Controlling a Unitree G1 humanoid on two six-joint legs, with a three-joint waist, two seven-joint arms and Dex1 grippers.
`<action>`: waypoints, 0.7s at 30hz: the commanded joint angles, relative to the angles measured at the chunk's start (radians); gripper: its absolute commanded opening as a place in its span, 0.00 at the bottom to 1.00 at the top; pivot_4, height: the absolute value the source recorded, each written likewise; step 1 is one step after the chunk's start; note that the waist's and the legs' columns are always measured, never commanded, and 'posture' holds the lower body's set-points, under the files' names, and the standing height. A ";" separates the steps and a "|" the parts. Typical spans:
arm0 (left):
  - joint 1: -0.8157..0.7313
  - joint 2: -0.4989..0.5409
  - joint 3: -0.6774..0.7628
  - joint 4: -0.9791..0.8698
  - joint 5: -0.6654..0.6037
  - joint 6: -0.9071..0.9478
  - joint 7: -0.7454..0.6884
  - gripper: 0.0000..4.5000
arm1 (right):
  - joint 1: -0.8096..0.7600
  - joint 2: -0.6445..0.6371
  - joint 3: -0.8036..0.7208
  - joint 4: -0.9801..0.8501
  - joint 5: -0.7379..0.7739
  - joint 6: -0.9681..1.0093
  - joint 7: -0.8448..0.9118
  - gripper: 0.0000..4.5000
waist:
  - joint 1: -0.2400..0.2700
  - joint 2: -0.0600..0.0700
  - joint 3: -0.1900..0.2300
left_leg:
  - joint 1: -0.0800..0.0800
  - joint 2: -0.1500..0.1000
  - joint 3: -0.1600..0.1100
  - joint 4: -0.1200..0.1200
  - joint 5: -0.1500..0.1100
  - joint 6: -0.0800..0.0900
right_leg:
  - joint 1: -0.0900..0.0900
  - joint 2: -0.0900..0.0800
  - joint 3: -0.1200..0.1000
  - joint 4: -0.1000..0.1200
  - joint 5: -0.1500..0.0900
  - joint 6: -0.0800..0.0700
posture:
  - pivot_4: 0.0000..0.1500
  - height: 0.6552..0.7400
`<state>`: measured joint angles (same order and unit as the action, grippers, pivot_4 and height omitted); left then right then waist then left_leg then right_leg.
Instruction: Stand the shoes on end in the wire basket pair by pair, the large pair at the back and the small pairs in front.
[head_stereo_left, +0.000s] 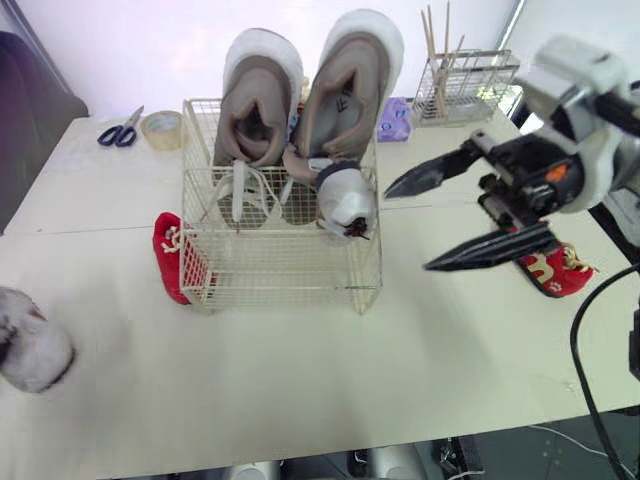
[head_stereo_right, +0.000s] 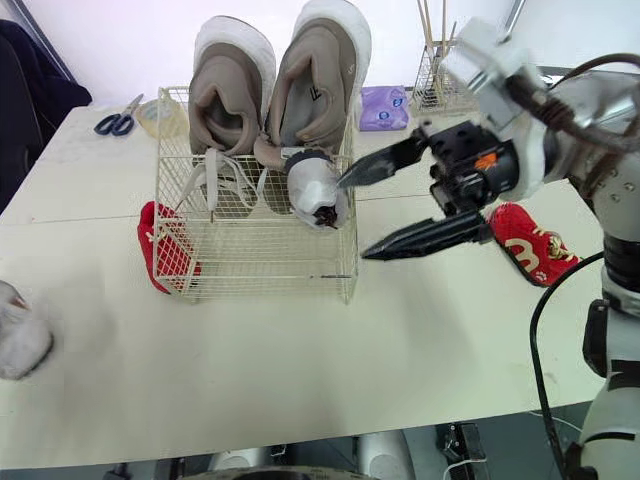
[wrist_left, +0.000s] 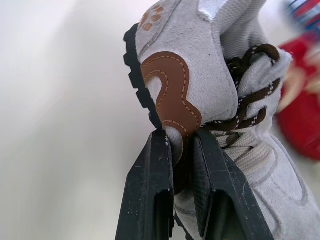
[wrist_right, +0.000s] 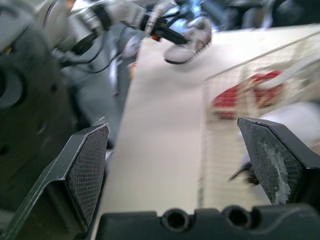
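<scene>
Desk (head_stereo_left: 400, 380) carried the wire basket (head_stereo_left: 290, 265). The large pair (head_stereo_left: 345, 90) stood on end at the basket's back, with one small grey shoe (head_stereo_left: 345, 195) upright at the front-right inside. My left pincer (wrist_left: 181, 137) was clamped on the second grey shoe (wrist_left: 200, 65), well left of the basket. Step, I judged: lift it over the rim and stand it beside its partner. My right pincer (head_stereo_left: 408, 230) hung with fingers apart just right of the basket, maybe in the way. One red shoe (head_stereo_left: 168, 255) touched the basket's left wall and the other red shoe (head_stereo_left: 550, 270) lay to its right. Scissors (head_stereo_left: 120, 132) lay behind-left.
</scene>
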<state>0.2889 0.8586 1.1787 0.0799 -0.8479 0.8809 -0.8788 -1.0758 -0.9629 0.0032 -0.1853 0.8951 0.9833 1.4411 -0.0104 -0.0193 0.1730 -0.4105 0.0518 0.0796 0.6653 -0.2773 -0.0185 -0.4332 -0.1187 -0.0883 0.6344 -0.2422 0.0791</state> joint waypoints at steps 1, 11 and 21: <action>-0.071 0.082 0.094 -0.238 -0.141 0.038 0.051 0.00 | -0.036 0.021 -0.047 -0.002 0.041 0.017 -0.036 1.00 | 0.001 0.000 0.000 | 0.000 0.000 0.000 0.000 0.000 0.000 | 0.001 0.000 0.000 -0.001 0.000 -0.001 | 1.00 1.00; -0.842 0.073 -0.477 -0.488 -0.381 -0.113 0.453 0.00 | -0.040 0.034 -0.077 0.047 -0.030 -0.015 -0.166 1.00 | -0.001 0.003 0.000 | 0.001 -0.005 0.003 0.000 0.000 0.001 | 0.004 0.002 0.001 -0.002 0.004 0.008 | 1.00 1.00; -0.820 -0.141 -0.712 -0.625 -0.095 -0.336 0.497 0.00 | 0.047 -0.035 -0.177 0.011 0.014 0.071 -0.286 1.00 | 0.001 0.002 0.001 | 0.001 -0.003 0.007 0.001 0.002 -0.001 | 0.004 0.006 0.001 -0.003 0.005 0.009 | 1.00 1.00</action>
<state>-0.5247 0.7174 0.4504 -0.5131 -0.9721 0.5981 -0.3854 -1.0185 -0.9773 -0.1292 -0.1502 0.8891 1.0505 1.1668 -0.0092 -0.0171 0.1739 -0.4096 0.0490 0.0865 0.6669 -0.2761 -0.0185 -0.4291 -0.1127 -0.0872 0.6315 -0.2369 0.0884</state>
